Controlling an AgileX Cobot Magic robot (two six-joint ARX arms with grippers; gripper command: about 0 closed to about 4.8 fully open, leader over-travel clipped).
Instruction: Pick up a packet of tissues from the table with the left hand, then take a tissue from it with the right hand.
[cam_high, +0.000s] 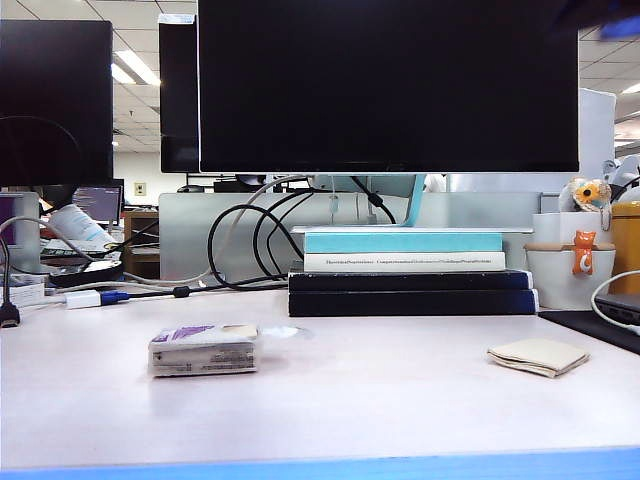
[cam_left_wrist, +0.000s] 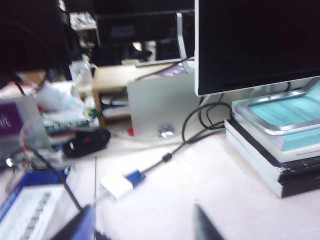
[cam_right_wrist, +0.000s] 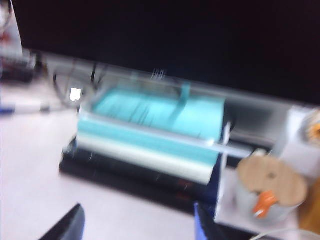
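Left hand fingers (cam_left_wrist: 80, 227): in your left wrist view, two dark tips stand apart, nothing between them; left hand (cam_left_wrist: 145, 225) hangs above the table (cam_left_wrist: 210, 175) near a white adapter (cam_left_wrist: 120, 185).
Right hand fingers (cam_right_wrist: 67, 227): in your right wrist view, blurred, spread, empty; right hand (cam_right_wrist: 135, 227) faces the stacked books (cam_right_wrist: 150, 150).
Exterior view: neither gripper clearly visible to you. Packet of tissues (cam_high: 203, 350) lies left on the table; tissue (cam_high: 538, 356) lies well apart, right.

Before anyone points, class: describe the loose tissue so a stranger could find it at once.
Start at the stack of books under the big monitor. On the table, right of them, lies the tissue: a flat, folded cream square, unlike the thicker purple-topped packet of tissues far left.
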